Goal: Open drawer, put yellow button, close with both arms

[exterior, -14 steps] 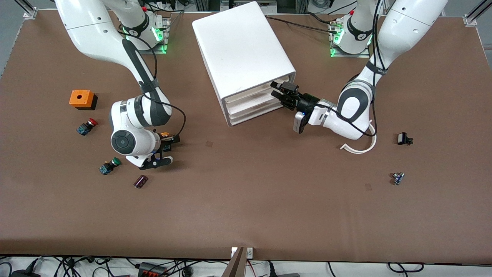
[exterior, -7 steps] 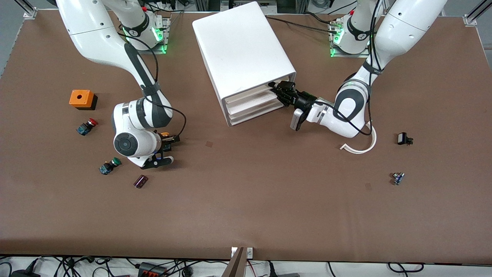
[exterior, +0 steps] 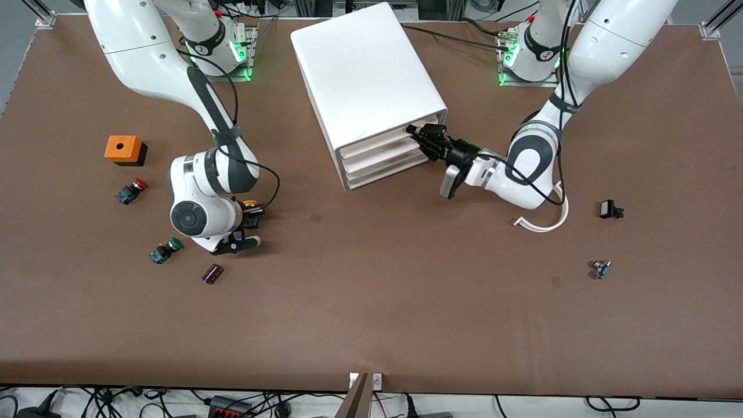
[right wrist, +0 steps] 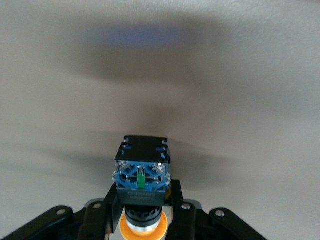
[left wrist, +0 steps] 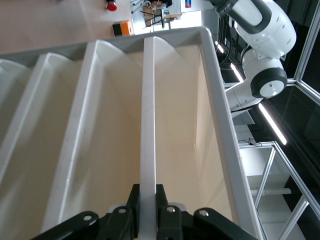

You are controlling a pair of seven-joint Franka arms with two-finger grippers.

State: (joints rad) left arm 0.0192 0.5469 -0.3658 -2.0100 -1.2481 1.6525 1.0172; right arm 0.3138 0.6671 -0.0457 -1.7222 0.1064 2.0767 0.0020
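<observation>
The white drawer cabinet (exterior: 365, 75) stands at the table's middle, with its three drawer fronts facing the left arm's end. My left gripper (exterior: 425, 141) is at the top drawer (exterior: 377, 141). In the left wrist view it (left wrist: 147, 194) is shut on that drawer's white front lip (left wrist: 147, 125). My right gripper (exterior: 248, 223) is low over the table toward the right arm's end. It is closing on the yellow button (exterior: 250, 205). The right wrist view shows the button's black-and-blue body (right wrist: 142, 172) between the closing fingers, orange cap toward the wrist.
Near the right gripper lie an orange box (exterior: 123, 149), a red-capped button (exterior: 130, 191), a green-capped button (exterior: 165, 251) and a small dark part (exterior: 212, 273). Toward the left arm's end lie a white curved strip (exterior: 545, 219), a black part (exterior: 609, 209) and a small blue-silver part (exterior: 601, 269).
My left gripper has closed on the top drawer's lip. My right gripper at the yellow button has barely shifted.
</observation>
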